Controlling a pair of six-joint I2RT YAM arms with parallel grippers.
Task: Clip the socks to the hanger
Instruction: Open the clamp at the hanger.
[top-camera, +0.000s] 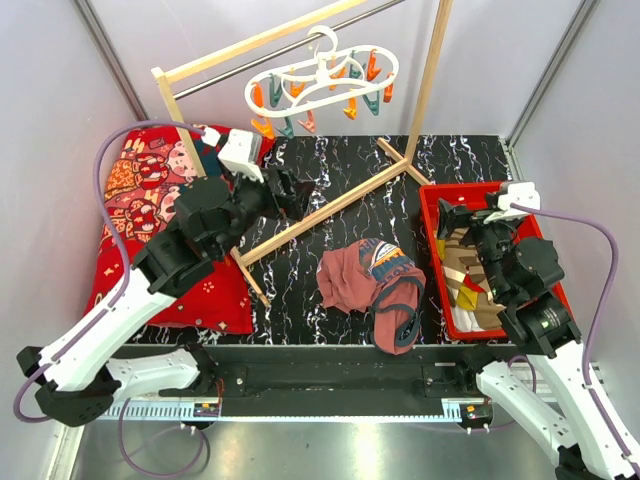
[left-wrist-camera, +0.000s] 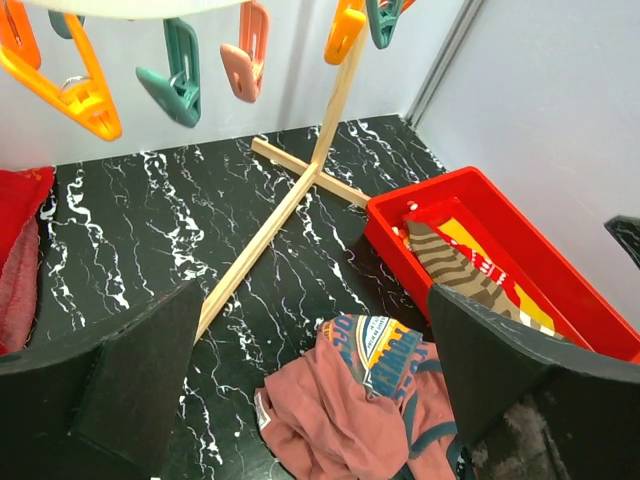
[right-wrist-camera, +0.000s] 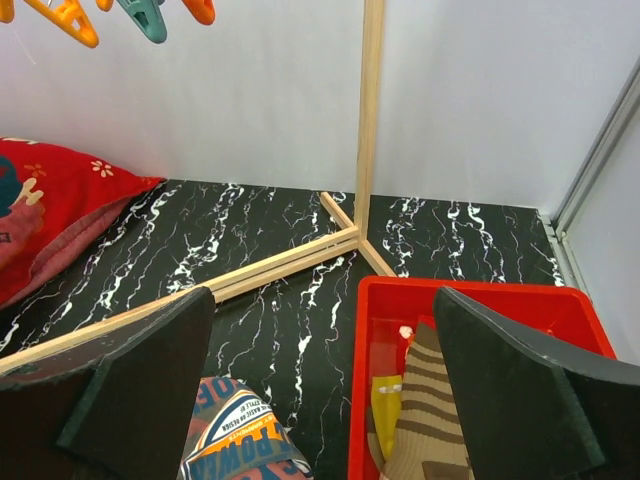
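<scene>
Brown-striped and yellow socks (top-camera: 460, 272) lie in a red bin (top-camera: 460, 188) at three o'clock, the white hanger (top-camera: 320, 80) at twelve, left end effector (top-camera: 288, 190) and right end effector (top-camera: 455, 225) both spread, empty.

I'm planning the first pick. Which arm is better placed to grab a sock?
Right. The right gripper, open, hovers at the red bin holding the socks; the left gripper is farther off, by the wooden rack.
</scene>
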